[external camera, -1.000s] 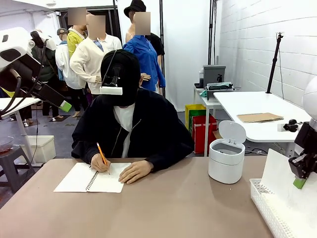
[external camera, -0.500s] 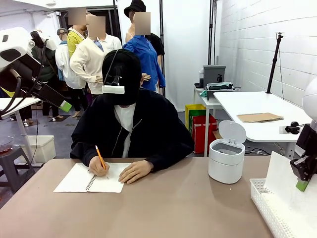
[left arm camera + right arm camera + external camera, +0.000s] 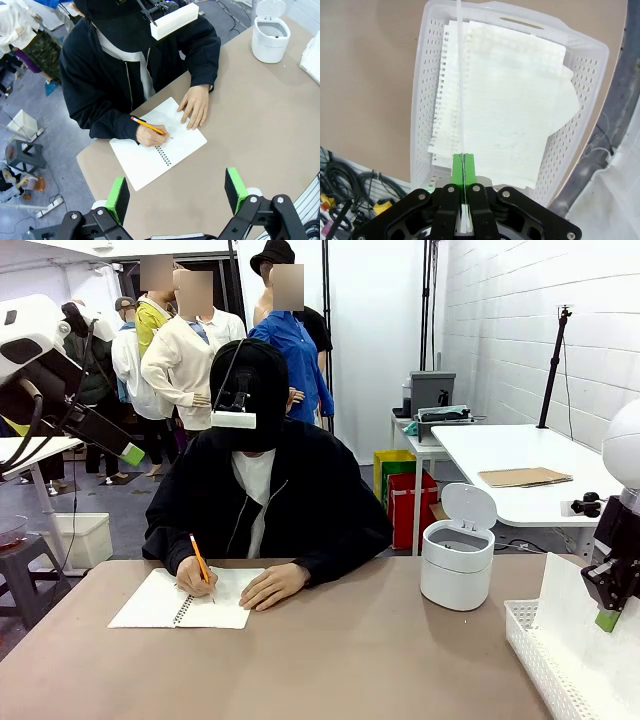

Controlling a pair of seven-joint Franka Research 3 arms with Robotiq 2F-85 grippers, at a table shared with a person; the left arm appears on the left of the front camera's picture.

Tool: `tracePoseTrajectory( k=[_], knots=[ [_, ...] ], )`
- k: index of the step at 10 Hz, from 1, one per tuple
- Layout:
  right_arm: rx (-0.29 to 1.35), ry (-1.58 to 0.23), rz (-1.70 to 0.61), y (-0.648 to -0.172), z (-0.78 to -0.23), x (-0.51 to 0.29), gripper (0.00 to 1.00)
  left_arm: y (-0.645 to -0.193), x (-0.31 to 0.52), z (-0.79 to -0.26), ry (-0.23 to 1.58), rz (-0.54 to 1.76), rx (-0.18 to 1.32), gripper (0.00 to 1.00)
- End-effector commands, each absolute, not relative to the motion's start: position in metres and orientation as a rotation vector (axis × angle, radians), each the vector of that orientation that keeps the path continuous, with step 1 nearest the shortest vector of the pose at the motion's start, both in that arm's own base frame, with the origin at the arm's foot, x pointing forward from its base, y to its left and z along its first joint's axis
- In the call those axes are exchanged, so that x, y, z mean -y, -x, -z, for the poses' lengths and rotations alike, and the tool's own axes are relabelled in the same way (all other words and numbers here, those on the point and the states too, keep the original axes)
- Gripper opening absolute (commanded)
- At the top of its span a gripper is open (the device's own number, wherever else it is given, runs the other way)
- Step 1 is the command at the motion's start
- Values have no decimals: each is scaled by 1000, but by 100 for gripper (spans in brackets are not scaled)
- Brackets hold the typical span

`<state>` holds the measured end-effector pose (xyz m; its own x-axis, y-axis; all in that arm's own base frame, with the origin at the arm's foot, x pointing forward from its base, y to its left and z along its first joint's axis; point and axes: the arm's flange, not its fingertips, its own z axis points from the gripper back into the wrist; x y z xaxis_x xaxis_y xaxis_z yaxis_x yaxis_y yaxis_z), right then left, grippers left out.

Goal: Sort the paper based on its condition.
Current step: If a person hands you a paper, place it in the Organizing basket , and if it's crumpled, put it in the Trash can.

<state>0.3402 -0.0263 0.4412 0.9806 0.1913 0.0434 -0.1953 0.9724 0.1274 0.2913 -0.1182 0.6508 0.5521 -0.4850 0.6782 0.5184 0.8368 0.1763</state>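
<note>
A thin plain white sheet of paper point(image 3: 565, 605) stands upright over the white perforated plastic basket point(image 3: 530, 638) at the table's right-hand end, its upper part clamped in the right gripper point(image 3: 607, 620), whose green pads are pressed together on it. The right wrist view looks straight down the sheet's edge, so there it is only a thin white line point(image 3: 460, 75) rising from the right gripper point(image 3: 463, 161). That view also shows the basket's inside point(image 3: 422, 100), where other loose white sheets point(image 3: 510, 100) lie in an untidy pile, some with torn spiral-punched edges. The left wrist view looks down from above on a person writing: the person's right hand point(image 3: 148, 135) holds an orange pencil point(image 3: 147, 126) on an open spiral-bound notebook point(image 3: 150, 157), and the person's left hand point(image 3: 195, 105) lies flat on the page. A round white bin point(image 3: 270, 32) with its lid raised stands on the brown tabletop point(image 3: 350, 660). Compared with a second ago, the right gripper and its sheet sit slightly lower and farther right, while the left arm has not shifted. The left gripper point(image 3: 176, 190) is raised high at the table's left side with its jaws spread wide and nothing between them.
</note>
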Motion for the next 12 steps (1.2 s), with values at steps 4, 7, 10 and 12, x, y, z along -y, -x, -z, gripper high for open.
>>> tracePoseTrajectory(
  k=[4,7,10,12],
  knots=[
    [8,-157,-223,-339,-423,11,0,-292,118,-650,48,591,788,100],
    [-8,-155,-205,-336,-407,4,0,-292,118,-650,48,591,788,100],
    [-35,-136,-178,-335,-397,11,0,-292,118,-650,48,591,788,100],
    [-39,-121,-171,-335,-396,18,34,-292,118,-650,48,591,788,100]
  ],
)
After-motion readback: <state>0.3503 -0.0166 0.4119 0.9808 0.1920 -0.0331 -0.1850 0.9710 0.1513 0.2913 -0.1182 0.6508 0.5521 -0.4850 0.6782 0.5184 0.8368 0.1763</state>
